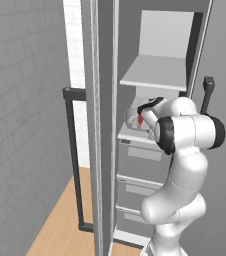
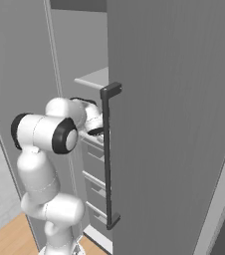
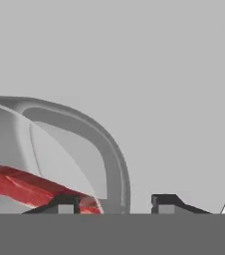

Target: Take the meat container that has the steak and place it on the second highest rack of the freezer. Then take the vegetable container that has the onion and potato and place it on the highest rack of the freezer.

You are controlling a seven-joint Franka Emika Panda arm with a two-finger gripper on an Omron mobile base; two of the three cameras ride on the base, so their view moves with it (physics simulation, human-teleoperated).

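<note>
The gripper (image 3: 115,203) stands spread, its fingers straddling the rim of the container (image 3: 59,149); the steak (image 3: 30,188) lies inside at 8 o'clock, on the freezer rack (image 1: 135,136).

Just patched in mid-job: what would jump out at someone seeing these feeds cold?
The white arm reaching into the open freezer, its gripper at a clear container on a shelf below the upper rack. In the hand view, the red steak lies inside that container, the container's rim running between the parted fingertips.
</note>
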